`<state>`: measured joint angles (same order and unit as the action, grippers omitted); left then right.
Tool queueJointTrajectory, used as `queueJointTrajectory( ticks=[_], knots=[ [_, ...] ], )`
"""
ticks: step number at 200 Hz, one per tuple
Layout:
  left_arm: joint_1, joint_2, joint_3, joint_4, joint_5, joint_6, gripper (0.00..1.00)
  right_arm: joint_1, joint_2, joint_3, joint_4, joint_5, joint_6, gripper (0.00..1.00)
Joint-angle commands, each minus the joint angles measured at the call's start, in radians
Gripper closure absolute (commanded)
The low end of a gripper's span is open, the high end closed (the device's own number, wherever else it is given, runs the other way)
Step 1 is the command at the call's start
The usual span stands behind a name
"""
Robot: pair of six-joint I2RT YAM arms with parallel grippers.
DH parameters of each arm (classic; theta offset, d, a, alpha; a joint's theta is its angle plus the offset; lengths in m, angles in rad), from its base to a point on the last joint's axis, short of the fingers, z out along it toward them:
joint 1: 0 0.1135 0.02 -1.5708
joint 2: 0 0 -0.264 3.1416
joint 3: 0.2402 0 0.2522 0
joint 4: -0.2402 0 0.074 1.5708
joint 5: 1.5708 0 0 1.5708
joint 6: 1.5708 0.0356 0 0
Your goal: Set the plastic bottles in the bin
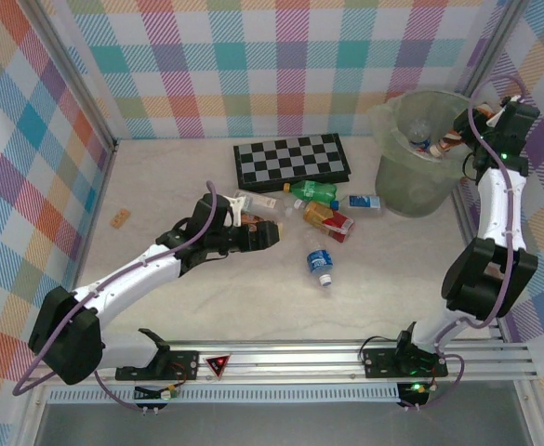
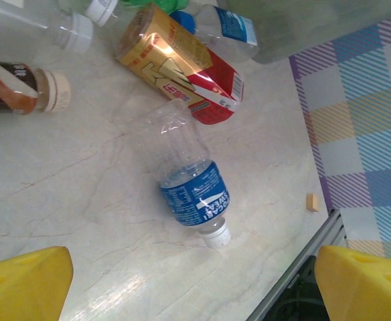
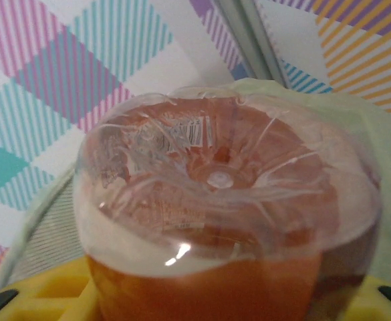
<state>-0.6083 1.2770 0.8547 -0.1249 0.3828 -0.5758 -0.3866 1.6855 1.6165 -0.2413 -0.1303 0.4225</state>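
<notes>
Several plastic bottles (image 1: 320, 216) lie scattered on the bench (image 1: 206, 297) to the left of the bin (image 1: 397, 186), which stands by the far right corner with its light-green bag (image 3: 382, 174) folded over the rim. Right above the bin's right-hand rim, the right claw (image 1: 459, 139) pinches a brown bottle (image 3: 222, 221); the wrist camera looks at the bottle's clear base, with the bag behind it. Inside the bin a few bottles (image 1: 420, 141) already lie. Closest to the bin on the bench is a small blue-labelled bottle (image 1: 364, 202). A green bottle (image 1: 311, 192) lies just past it, and a gold-and-red bottle (image 1: 328, 221) lies near both. A white-capped bottle (image 2: 192, 184) with a blue label lies alone, nearer the arm bases than the bin is and well apart from it. The left claw (image 1: 268, 233) hovers well to the left of the bin, its yellow fingers (image 2: 25, 287) spread wide with nothing between them, over bare bench near the white-capped bottle. A brown-labelled bottle (image 2: 15, 90) and a clear bottle (image 2: 41, 27) lie by this claw, farther still from the bin. A checkerboard (image 1: 292, 160) lies left of the bin towards the far wall. A wooden block (image 1: 120, 219) sits across the bench, far from the bin.
</notes>
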Motion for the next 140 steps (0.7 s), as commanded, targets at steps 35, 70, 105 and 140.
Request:
queueJointTrajectory(
  ticks=[35, 70, 105, 140],
  knots=[
    [-0.002, 0.008, 0.007, -0.069, -0.105, -0.063, 0.08, 0.027, 0.109, 0.158, -0.135, 0.135, -0.113, 0.75],
    [0.002, 0.016, 0.003, -0.078, -0.141, -0.096, 0.08, 0.032, 0.115, 0.132, -0.117, 0.161, -0.111, 0.42],
    [0.010, 0.008, -0.010, -0.084, -0.159, -0.111, 0.08, 0.033, 0.130, 0.166, -0.157, 0.160, -0.121, 0.12],
    [0.018, 0.010, -0.014, -0.079, -0.165, -0.125, 0.07, 0.036, 0.117, 0.197, -0.183, 0.135, -0.135, 0.07]
  ],
)
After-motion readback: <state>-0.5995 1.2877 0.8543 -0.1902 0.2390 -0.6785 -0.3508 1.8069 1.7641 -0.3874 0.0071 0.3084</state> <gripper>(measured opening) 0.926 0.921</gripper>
